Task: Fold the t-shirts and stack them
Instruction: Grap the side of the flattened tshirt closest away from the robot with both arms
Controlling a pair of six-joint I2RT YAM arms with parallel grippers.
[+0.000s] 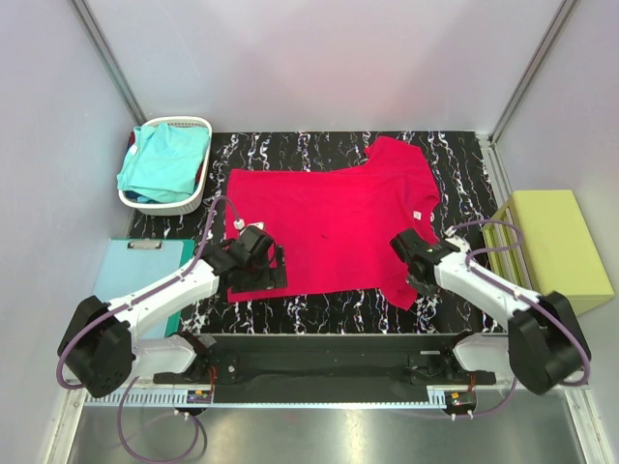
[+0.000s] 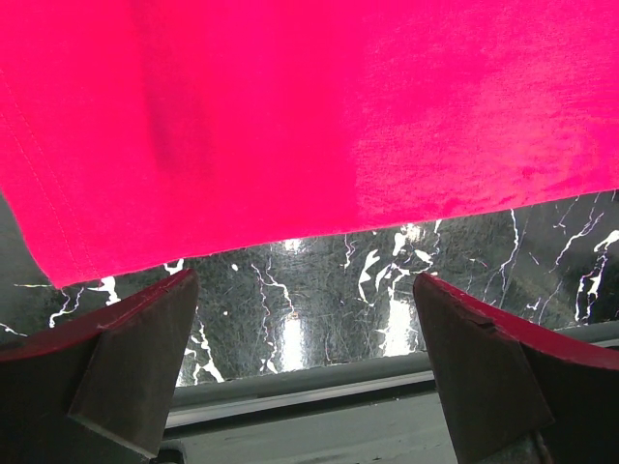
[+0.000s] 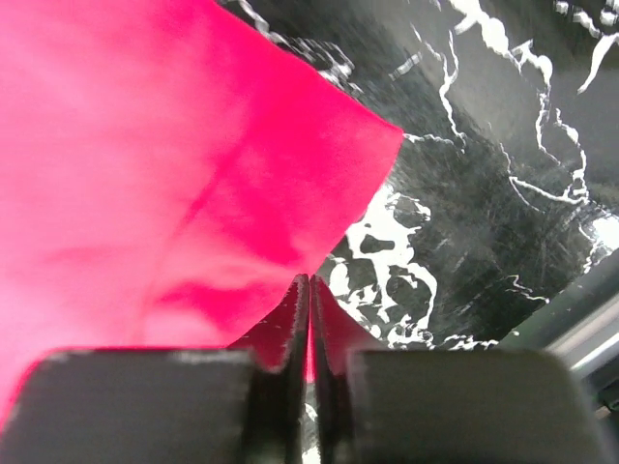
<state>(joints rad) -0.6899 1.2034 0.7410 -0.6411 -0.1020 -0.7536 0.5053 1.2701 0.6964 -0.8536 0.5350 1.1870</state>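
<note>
One crimson t-shirt lies spread on the marble table, my right gripper shut beside its near corner, my left gripper gaping wide by its hem; one turquoise t-shirt heaped in the basket

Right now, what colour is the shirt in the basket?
Turquoise. The shirt in the white basket shows best in the top external view.

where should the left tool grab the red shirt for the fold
The near left hem corner, approached from the near edge of the table. The red shirt lies flat, so only an edge can be pinched; that corner sits just ahead of the open left tool and mirrors the right tool shut beside the near sleeve.
</note>
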